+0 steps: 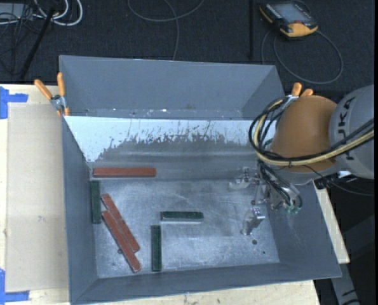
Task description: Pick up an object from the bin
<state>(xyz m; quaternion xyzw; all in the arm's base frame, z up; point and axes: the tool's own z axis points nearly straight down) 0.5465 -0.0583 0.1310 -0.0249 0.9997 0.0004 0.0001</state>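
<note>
Bars in two colours lie scattered over the floor of the grey bin (176, 94), all of them to the left of the gripper. Farthest from it, against the left wall, a slim dark green bar (95, 202) lies along that wall. Just above and beside it, a long red-brown bar (124, 171) runs level along the foot of the far wall. Below that, a pair of red-brown bars (120, 232) lie side by side, touching and slanting down toward the near wall. Closer in, a second dark green bar (155, 248) points toward the near wall. A short dark green bar (182, 216) lies level, nearest of all to the gripper yet still well apart from it.

The gripper (255, 224) hangs low over bare, scuffed floor in the right part of the bin, near the right wall. How far it is open cannot be told. Above it sit the wrist's orange cover (301, 129) and looped cables (262, 132).
</note>
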